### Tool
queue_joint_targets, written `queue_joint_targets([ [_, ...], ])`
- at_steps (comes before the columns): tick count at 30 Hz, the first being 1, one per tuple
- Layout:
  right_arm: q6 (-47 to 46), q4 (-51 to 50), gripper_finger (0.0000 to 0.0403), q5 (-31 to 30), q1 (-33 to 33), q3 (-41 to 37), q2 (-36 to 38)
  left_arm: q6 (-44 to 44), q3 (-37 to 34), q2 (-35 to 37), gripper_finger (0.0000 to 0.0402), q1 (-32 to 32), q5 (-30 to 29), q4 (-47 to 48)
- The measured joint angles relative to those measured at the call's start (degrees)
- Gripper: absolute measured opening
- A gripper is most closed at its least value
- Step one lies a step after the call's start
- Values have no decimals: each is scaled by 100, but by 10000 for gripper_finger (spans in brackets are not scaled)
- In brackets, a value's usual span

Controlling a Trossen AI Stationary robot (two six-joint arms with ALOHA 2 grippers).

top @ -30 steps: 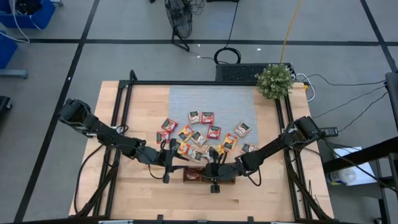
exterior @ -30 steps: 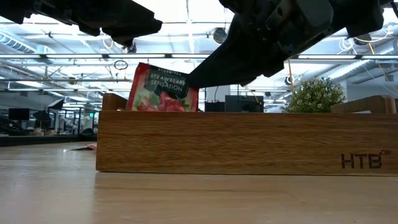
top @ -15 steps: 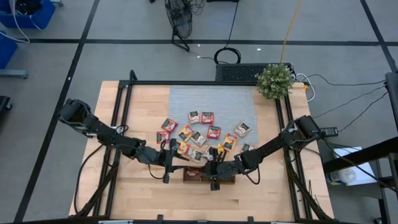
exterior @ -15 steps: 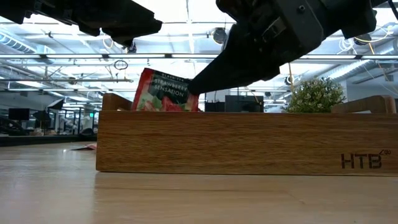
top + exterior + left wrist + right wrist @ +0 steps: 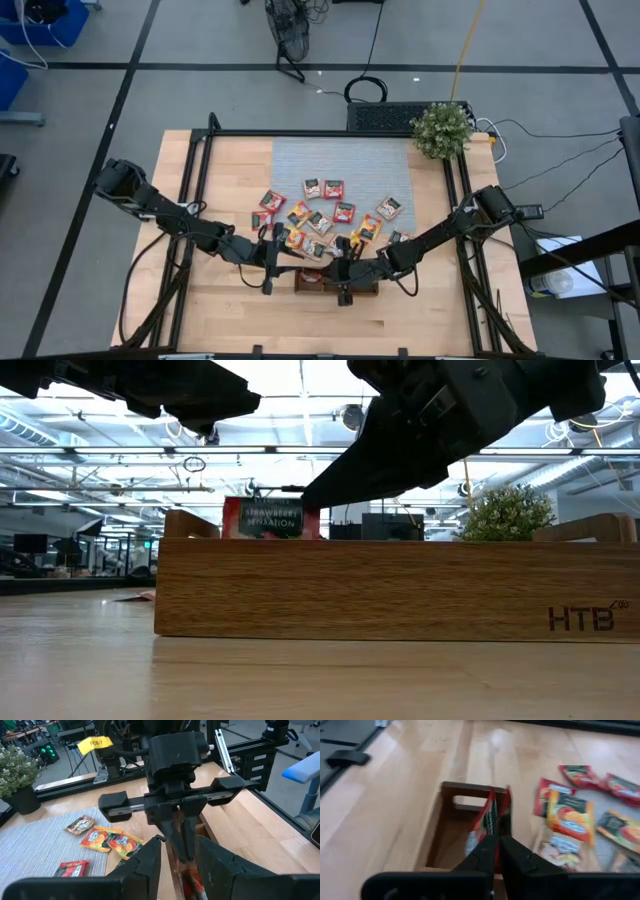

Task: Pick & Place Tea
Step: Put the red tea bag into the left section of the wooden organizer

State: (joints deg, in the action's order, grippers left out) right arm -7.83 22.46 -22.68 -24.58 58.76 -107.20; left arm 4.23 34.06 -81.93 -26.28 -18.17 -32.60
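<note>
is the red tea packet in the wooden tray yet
Partly in: the red packet stands upright in the tray, top showing, pinched by the right claw.

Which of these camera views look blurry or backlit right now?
Right wrist view: soft all over, its own right pincer and the red tea packet smeared. Low view: backlit by ceiling lights, arms dark silhouettes, the brown wooden tray sharp. High view: evenly lit.

A robotics lab: a framed wooden workbench (image 5: pixel 230 300) on grey floor, trailing cables (image 5: pixel 560 150), ceiling strip lights (image 5: pixel 120 452).
</note>
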Motion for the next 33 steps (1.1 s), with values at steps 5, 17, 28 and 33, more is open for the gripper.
queue_joint_targets([
  [5,20,2,59,-307,2,0,0,0,0,0,124,0,0,4],
  [17,321,442,112,-119,-82,0,13,-22,-2,0,124,1,0,89],
  [28,1090,-3076,11,801,-87,2245,-99,-20,-2,0,124,2,0,88],
  [33,1155,-3570,1,1069,37,2481,-424,-20,-2,0,124,0,1,124],
])
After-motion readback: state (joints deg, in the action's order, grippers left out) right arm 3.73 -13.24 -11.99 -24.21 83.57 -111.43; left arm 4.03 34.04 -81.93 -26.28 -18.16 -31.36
